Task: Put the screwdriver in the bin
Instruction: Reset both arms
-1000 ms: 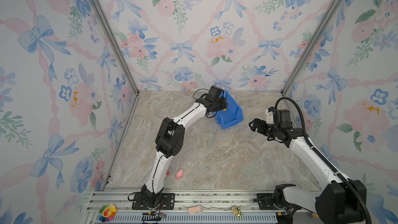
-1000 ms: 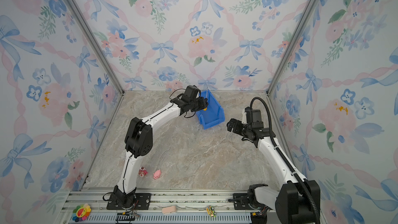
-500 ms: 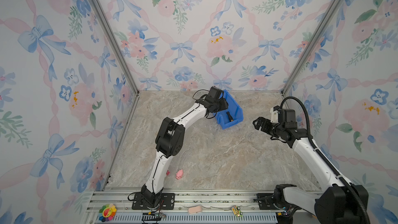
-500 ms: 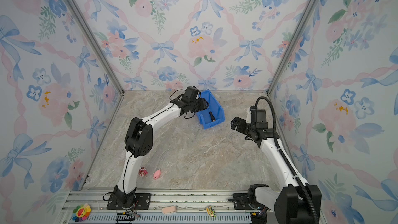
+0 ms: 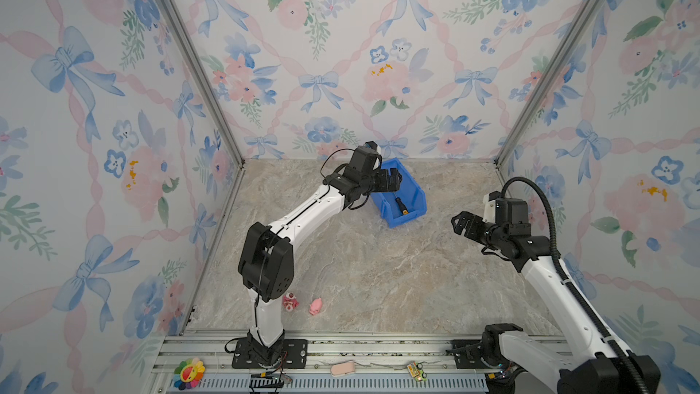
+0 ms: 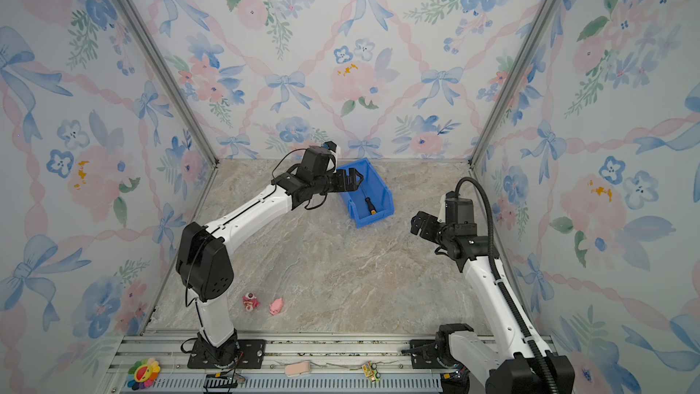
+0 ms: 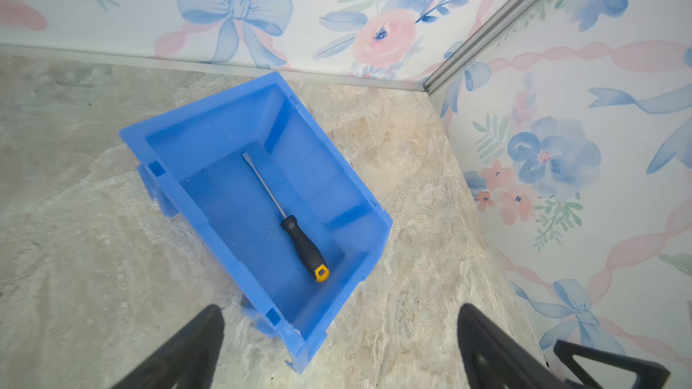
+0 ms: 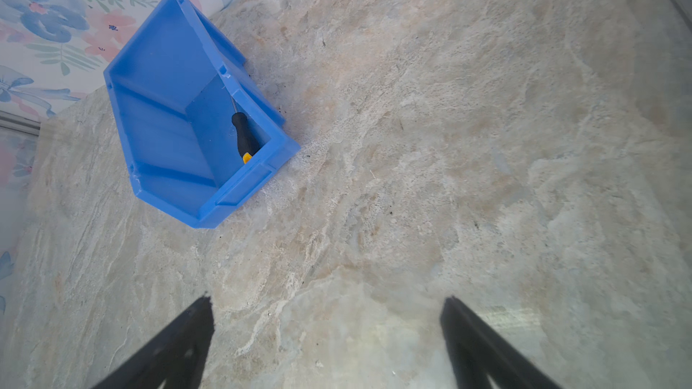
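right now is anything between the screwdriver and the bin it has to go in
Nothing visible stands in the way. The screwdriver already lies flat on the floor of the bin, with its handle toward the lowered front lip. The left pincer hangs open above the bin, holding nothing.

Screwdriver (image 6: pixel 368 204) lying inside bin (image 6: pixel 375 219); left pincer (image 6: pixel 352 180) spread wide over bin.

Soft, even white light fills the scene in both top views, leaving only faint shadows on the marble floor (image 5: pixel 378 259). Wide-lens stretch softens the wallpaper (image 5: pixel 57 183) toward 9 and 3 o'clock. Wrist views are bright: the bin (image 7: pixel 209 196) is crisp, while a pale haze veils part of the floor in the right wrist view.
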Controlling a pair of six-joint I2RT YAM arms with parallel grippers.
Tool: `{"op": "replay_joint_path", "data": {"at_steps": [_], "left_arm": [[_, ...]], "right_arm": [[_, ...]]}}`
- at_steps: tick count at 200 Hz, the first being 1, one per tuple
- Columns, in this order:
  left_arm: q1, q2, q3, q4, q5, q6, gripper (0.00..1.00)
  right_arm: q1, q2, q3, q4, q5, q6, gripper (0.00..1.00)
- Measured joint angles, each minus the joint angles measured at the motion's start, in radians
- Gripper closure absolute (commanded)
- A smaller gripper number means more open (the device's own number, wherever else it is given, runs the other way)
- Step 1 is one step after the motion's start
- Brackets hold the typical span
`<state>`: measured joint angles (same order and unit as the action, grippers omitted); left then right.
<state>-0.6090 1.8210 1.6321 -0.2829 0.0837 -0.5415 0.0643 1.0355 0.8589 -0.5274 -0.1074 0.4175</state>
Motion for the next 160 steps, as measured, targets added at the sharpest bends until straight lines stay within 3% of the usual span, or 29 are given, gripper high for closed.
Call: {"op": "replay_joint_path", "data": {"at_steps": [44,71,107,160], "left_arm": [[0.013,-0.235,-0.372,0.066,-0.149,0.174,0.02],[0.091,-0.340,-0.592,0.101,-0.216,0.218,0.02],[0.224,-0.412,-0.731,0.151,-0.336,0.225,0.02],[0.237,-0.500,-0.932,0.323,-0.539,0.326,0.02]], "right_arm": [[-0.033,-0.011,-0.080,0.006,0.023,-0.015,0.03],[-0.050,-0.012,-0.125,0.039,0.073,-0.024,0.03],[-0.059,-0.058,-0.219,0.175,0.127,-0.087,0.03],[-0.077,0.010,-0.299,0.362,0.166,-0.208,0.03]]}}
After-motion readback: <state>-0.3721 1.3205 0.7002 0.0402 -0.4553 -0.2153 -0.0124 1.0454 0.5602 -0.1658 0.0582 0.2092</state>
